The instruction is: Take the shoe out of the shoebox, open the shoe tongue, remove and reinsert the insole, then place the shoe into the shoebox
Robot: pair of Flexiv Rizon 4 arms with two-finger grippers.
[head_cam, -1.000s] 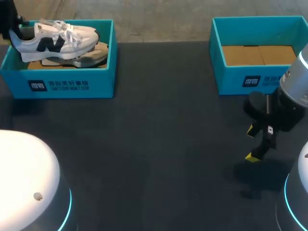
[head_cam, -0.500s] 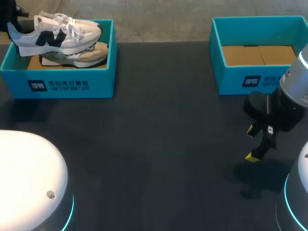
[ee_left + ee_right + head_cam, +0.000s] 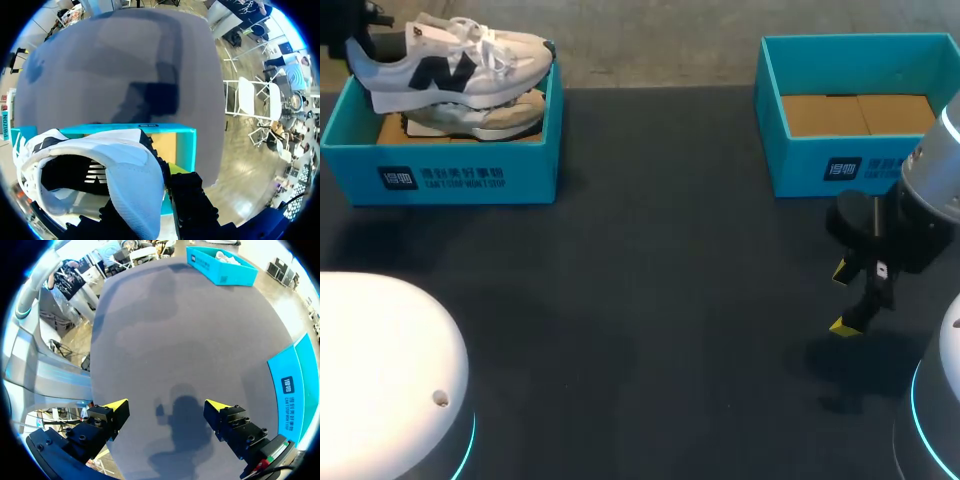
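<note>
Left tool clamped on shoe above boxed second shoe; right tool apart near other shoebox

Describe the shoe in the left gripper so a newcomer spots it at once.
Look to the teal shoebox at the table's far left. Of the two shoes, it is the upper shoe, held by its heel in the left gripper above the rim. It is white with a dark letter on its side; the other shoe, beige, lies inside the box.

Place: robot lab
Evidence: left arm and right arm flank one dark matte surface
Props: teal shoebox near the right gripper, second shoebox well apart from it
</note>
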